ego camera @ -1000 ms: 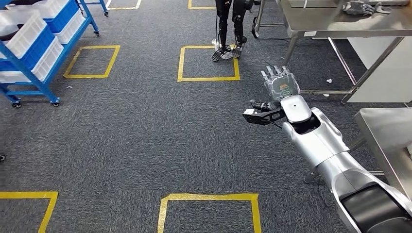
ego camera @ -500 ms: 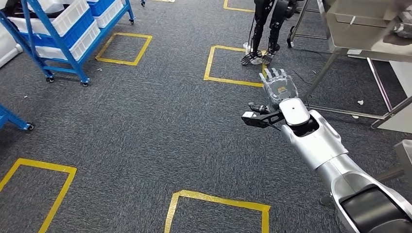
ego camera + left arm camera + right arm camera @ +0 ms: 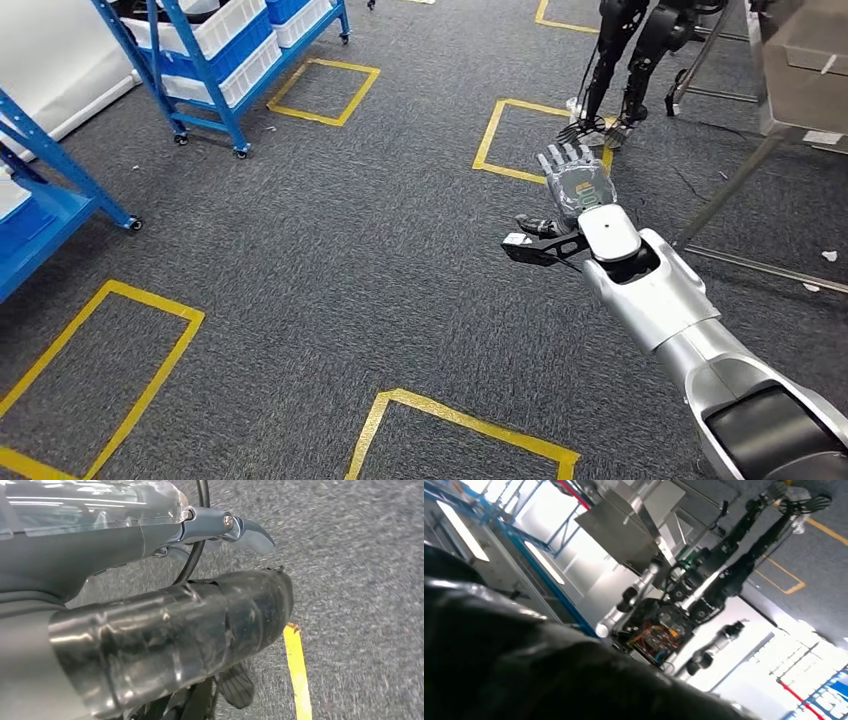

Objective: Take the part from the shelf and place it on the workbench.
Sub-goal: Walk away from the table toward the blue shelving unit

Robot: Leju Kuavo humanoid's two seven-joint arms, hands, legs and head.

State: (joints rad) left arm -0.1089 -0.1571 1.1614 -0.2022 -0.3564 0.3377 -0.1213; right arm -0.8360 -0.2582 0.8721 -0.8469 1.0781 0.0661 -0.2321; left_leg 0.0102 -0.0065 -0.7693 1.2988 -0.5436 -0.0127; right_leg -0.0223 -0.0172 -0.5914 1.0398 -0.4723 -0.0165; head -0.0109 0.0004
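Note:
A blue wheeled shelf [image 3: 215,45] with white and blue bins stands at the far left on the grey carpet. The steel workbench [image 3: 800,75] is at the far right. My right hand [image 3: 575,180] is stretched out ahead at mid-height, flat, fingers straight and apart, holding nothing. My left hand [image 3: 165,625] hangs over the carpet beside a yellow tape line [image 3: 297,675]; its thumb and a finger point outward with nothing between them. In the right wrist view the dark thumb of my right hand [image 3: 524,670] covers the near part of the picture.
Another humanoid robot [image 3: 630,50] stands on a yellow floor square beside the workbench, also seen as a robot [image 3: 704,580] from the right wrist. A second blue rack [image 3: 45,195] sits at the near left. Yellow tape squares [image 3: 320,90] mark the carpet.
The whole view has swung: the shelves have come in from the left and closer, the workbench has slid toward the right edge. My right arm keeps the same outstretched pose.

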